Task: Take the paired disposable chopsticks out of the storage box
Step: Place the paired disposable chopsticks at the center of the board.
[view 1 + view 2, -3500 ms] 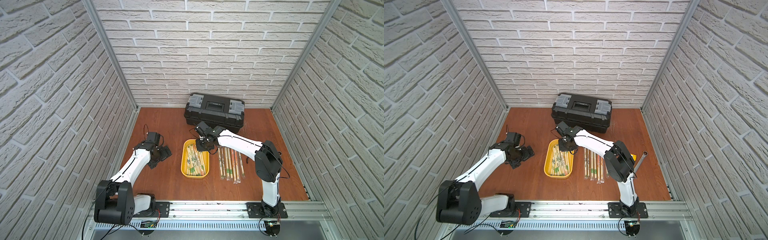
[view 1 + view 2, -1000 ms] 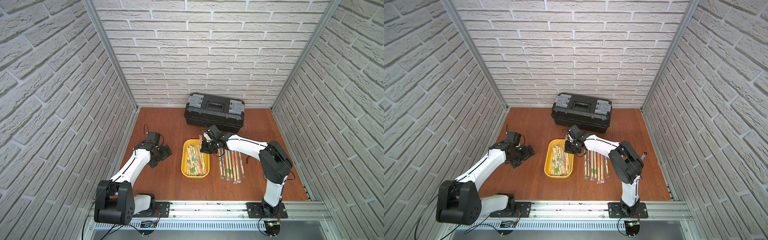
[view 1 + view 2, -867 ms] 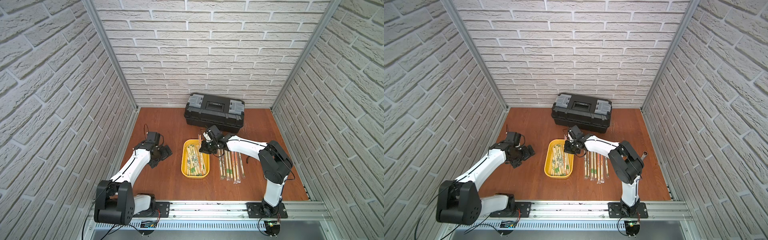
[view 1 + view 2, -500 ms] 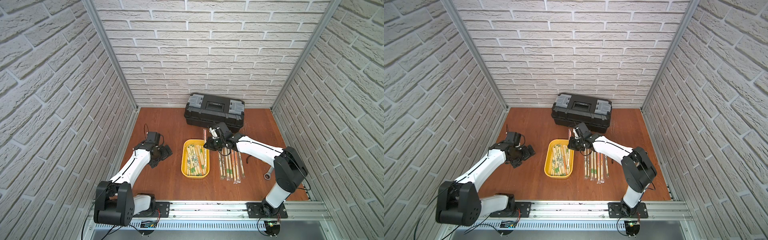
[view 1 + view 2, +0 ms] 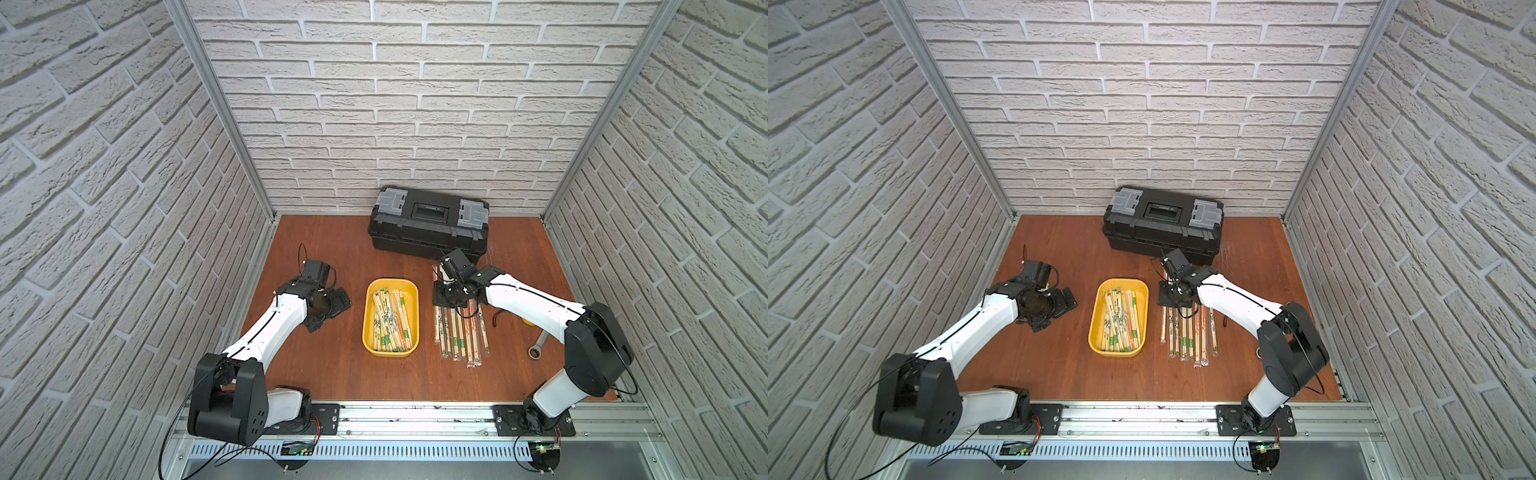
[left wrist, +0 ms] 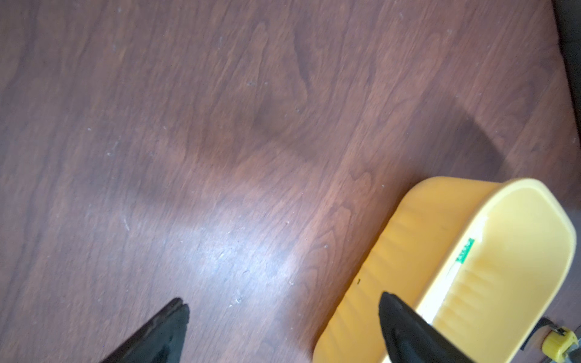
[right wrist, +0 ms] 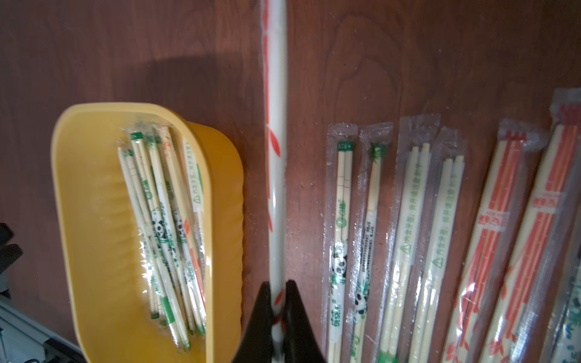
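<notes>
1. Between the tray and the laid-out row, my right end effector is clenched around the middle of a thin pale chopstick pair in a clear sleeve with orange-red leaf prints. Both ends jut out unsupported over the dark wooden desk, and I cannot tell whether either end touches.
2. That mid-length pinch on slick plastic is my worry. I judge the pair could swivel in the grip, or slide out, if I swing quickly.
3. Just beside it on one flank lies the row of sleeved bamboo chopstick pairs, flat on the desk. Letting go crooked would drop this one across them.
4. On the other flank sits the shallow yellow plastic storage tray, holding a heap of sleeved chopstick pairs. A low free end could snag its wall and shove it.
5. That heap is overlapped, so later picks risk dragging two out at once.
6. My left end effector is released, fingers wide and empty, near the tray's outer wall. A careless move there could nudge the tray.
</notes>
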Motion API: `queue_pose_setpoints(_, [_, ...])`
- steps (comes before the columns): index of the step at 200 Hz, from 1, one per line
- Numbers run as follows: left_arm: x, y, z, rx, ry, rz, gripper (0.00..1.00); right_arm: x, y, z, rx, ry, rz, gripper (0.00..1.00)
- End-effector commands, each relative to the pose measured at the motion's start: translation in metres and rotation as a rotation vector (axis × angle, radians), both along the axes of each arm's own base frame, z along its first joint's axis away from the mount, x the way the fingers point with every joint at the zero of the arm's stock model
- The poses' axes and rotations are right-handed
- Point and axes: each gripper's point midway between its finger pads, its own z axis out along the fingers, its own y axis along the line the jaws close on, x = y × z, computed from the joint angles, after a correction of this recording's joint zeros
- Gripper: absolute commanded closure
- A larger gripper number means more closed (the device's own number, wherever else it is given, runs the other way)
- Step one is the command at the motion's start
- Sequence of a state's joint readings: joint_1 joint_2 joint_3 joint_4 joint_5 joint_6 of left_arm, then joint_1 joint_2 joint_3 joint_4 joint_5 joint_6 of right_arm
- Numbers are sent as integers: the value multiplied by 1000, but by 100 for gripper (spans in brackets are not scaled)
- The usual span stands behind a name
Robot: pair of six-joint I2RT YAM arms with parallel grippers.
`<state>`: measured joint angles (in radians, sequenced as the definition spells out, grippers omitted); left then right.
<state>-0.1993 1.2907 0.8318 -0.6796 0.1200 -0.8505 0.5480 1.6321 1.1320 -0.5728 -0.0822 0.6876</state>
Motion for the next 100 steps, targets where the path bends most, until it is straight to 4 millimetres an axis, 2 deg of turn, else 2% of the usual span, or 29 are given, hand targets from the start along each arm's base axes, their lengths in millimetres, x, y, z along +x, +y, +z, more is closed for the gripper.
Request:
queue_pose_setpoints(1, [8,-2,5,11,-17,5,2,-10,-1,-22,-60,41,32,93])
queue_pose_setpoints(38, [8,-4,7,19,-20,-2,2,-11,8,-41,-70,70,39,92])
queue_pose_setpoints(77, [7,-3,8,22,-22,2,2,-11,6,-53,-96,92,39,91])
queue_pose_setpoints(100, [6,-3,7,21,-22,3,2,-12,3,-57,-118,99,40,86])
